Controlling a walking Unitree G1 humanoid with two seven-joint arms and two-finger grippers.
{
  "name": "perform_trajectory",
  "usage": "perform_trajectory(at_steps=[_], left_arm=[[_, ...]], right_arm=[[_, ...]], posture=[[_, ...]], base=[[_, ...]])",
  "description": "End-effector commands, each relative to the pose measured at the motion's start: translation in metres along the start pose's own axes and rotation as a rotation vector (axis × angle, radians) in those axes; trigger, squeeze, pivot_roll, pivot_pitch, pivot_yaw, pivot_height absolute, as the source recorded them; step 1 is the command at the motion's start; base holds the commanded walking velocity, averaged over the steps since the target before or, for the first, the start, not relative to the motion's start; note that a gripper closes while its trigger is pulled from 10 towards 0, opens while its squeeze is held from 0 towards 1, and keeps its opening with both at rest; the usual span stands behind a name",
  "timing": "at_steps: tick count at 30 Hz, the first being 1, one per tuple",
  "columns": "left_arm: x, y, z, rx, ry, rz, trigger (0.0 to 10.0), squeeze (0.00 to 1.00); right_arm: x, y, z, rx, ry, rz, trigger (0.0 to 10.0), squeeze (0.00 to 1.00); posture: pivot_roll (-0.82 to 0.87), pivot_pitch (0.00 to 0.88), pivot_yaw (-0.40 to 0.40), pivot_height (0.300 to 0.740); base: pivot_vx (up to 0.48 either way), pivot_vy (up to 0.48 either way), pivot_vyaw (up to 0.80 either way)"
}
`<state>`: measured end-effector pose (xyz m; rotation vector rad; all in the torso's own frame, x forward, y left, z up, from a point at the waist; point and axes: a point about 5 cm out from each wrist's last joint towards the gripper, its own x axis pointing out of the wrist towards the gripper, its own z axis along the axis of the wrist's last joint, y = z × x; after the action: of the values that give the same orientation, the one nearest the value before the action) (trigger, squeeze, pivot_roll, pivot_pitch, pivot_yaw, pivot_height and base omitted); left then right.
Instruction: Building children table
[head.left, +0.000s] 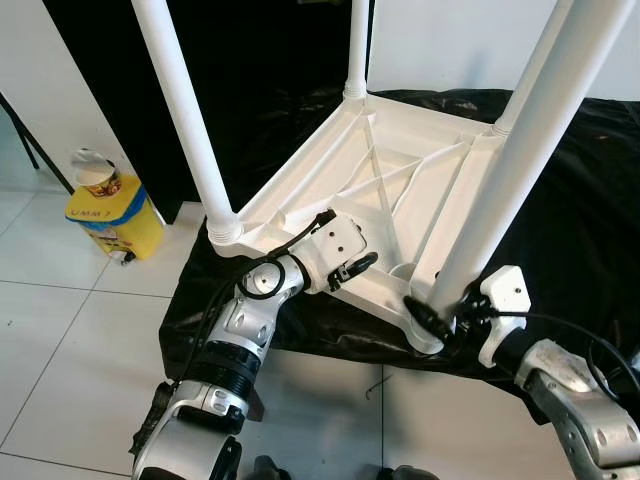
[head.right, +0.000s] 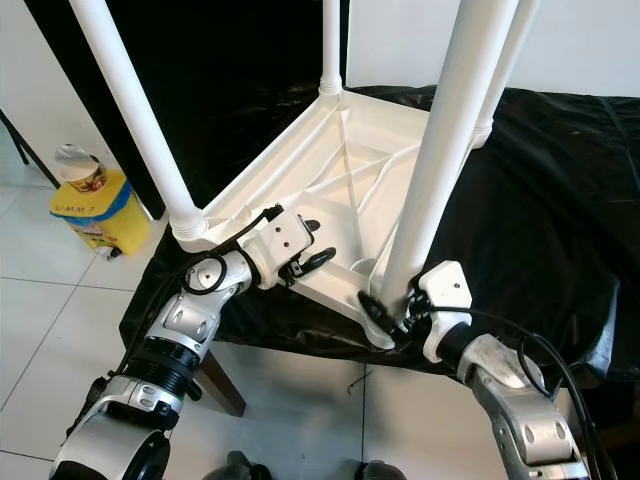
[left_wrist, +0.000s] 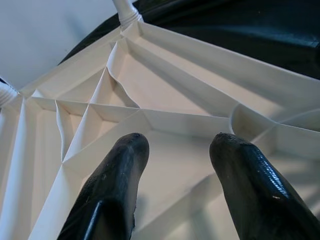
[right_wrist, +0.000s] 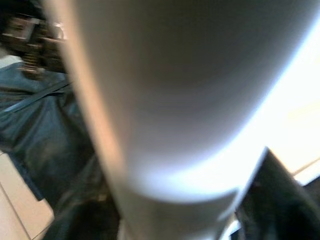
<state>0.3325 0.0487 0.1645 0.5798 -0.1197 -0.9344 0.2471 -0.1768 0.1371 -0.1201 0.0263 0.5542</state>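
Far left on the tiled floor we have a yellow plastic container (head.left: 112, 216) with a cup on top, well clear of the work. Next in, the upside-down white plastic children's table (head.left: 372, 196) lies on a black cloth-covered surface (head.left: 590, 200), ribbed underside up, four round white plastic legs seated in the corner sockets and pointing up. Near-left leg (head.left: 185, 115) stands beside our left arm. Our left gripper (head.left: 352, 268) sits over the near rim of the tabletop; in the wrist view its two black fingers (left_wrist: 115, 190) are apart with nothing between them, hovering above the rib lattice. Moving right, our right gripper (head.left: 432, 318) is at the base of the near-right leg (head.left: 520, 150), fingers either side of the tube right above its socket; it looks clamped on the leg, though the wrist view is mostly blur. Handling call: we judge the table light, hollow and stiff, the ribs giving good edges for a pinch. The legs are smooth round tube, likely slippery, so we grip low near the collar, not mid-span, where leverage could wrench the socket. Risks: the near corner is close to the cloth edge, so a hard push could tip the table toward us. Room: open floor on the left, cloth surface free to the right, and tall legs sweeping wide on any flip.
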Motion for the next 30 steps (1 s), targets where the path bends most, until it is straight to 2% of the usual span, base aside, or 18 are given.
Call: perform_trajectory(at_steps=[1, 7, 9, 10, 11, 12, 13, 14, 15, 16, 17, 19, 22, 24, 26, 30], left_arm=[[-0.005, 0.011, -0.006, -0.003, 0.032, 0.28, 10.0, 0.0], [-0.006, 0.009, -0.005, -0.004, 0.034, 0.282, 10.0, 0.0], [-0.006, 0.009, -0.005, -0.004, 0.034, 0.282, 10.0, 0.0], [-0.005, 0.007, -0.004, -0.005, 0.032, 0.275, 10.0, 0.0], [-0.005, 0.007, -0.004, -0.005, 0.032, 0.275, 10.0, 0.0], [-0.003, 0.004, -0.003, -0.006, 0.029, 0.266, 10.0, 0.0], [-0.003, 0.004, -0.003, -0.006, 0.029, 0.266, 10.0, 0.0], [-0.001, 0.001, -0.001, -0.007, 0.025, 0.258, 10.0, 0.0], [0.0, 0.0, -0.001, -0.008, 0.023, 0.252, 10.0, 0.0], [0.0, 0.0, -0.001, -0.008, 0.023, 0.252, 10.0, 0.0], [0.001, -0.001, 0.0, -0.007, 0.022, 0.248, 10.0, 0.0], [0.002, -0.002, 0.001, -0.004, 0.02, 0.24, 10.0, 0.0], [0.003, -0.002, 0.002, -0.003, 0.019, 0.237, 10.0, 0.0], [0.004, -0.003, 0.004, -0.001, 0.016, 0.231, 10.0, 0.0], [0.005, -0.004, 0.005, 0.001, 0.014, 0.228, 10.0, 0.0], [0.006, -0.004, 0.006, 0.002, 0.012, 0.227, 10.0, 0.0]], right_arm=[[-0.003, -0.015, -0.006, 0.005, 0.036, -0.107, 0.0, 0.0], [-0.003, -0.024, -0.009, 0.013, 0.039, -0.212, 0.0, 0.0], [-0.003, -0.024, -0.009, 0.013, 0.039, -0.212, 0.0, 0.0], [-0.003, -0.026, -0.009, 0.017, 0.034, -0.272, 0.0, 0.0], [-0.003, -0.026, -0.009, 0.017, 0.034, -0.272, 0.0, 0.0], [-0.003, -0.029, -0.01, 0.029, 0.029, -0.375, 2.7, 0.0], [-0.003, -0.029, -0.01, 0.029, 0.029, -0.375, 2.7, 0.0], [-0.003, -0.031, -0.012, 0.046, 0.027, -0.474, 9.0, 0.0], [-0.003, -0.031, -0.013, 0.057, 0.027, -0.537, 9.0, 0.0], [-0.003, -0.031, -0.013, 0.057, 0.027, -0.537, 9.0, 0.0], [-0.003, -0.031, -0.015, 0.085, 0.027, -0.611, 10.0, 0.0], [-0.003, -0.029, -0.02, 0.139, 0.037, -0.776, 10.0, 0.0], [-0.002, -0.026, -0.022, 0.162, 0.047, -0.844, 10.0, 0.0], [0.0, -0.022, -0.024, 0.182, 0.051, -0.965, 10.0, 0.0], [0.003, -0.019, -0.023, 0.191, 0.048, -1.008, 10.0, 0.0], [0.007, -0.017, -0.021, 0.19, 0.04, -1.005, 10.0, 0.0]], posture=[[-0.07, 0.065, -0.019, 0.74], [-0.08, 0.068, -0.018, 0.74], [-0.08, 0.068, -0.018, 0.74], [-0.08, 0.07, -0.015, 0.74], [-0.08, 0.07, -0.015, 0.74], [-0.08, 0.07, -0.011, 0.74], [-0.08, 0.07, -0.011, 0.74], [-0.09, 0.069, -0.008, 0.74], [-0.09, 0.069, -0.008, 0.74], [-0.09, 0.069, -0.008, 0.74], [-0.09, 0.068, -0.006, 0.74], [-0.09, 0.064, -0.002, 0.74], [-0.09, 0.063, -0.001, 0.74], [-0.09, 0.052, 0.002, 0.74], [-0.09, 0.045, 0.004, 0.74], [-0.09, 0.044, 0.005, 0.74]], base=[[0.0, 0.0, 0.0], [0.0, 0.0, 0.0], [0.0, 0.0, 0.0], [0.0, 0.0, 0.0], [0.0, 0.0, 0.0], [0.0, 0.0, 0.0], [0.0, 0.0, 0.0], [0.0, 0.0, 0.0], [0.0, 0.0, 0.0], [0.0, 0.0, 0.0], [0.0, 0.0, 0.0], [0.0, 0.0, 0.0], [0.0, 0.0, 0.0], [0.0, 0.0, 0.0], [0.0, 0.0, 0.0], [0.0, 0.0, 0.0]])
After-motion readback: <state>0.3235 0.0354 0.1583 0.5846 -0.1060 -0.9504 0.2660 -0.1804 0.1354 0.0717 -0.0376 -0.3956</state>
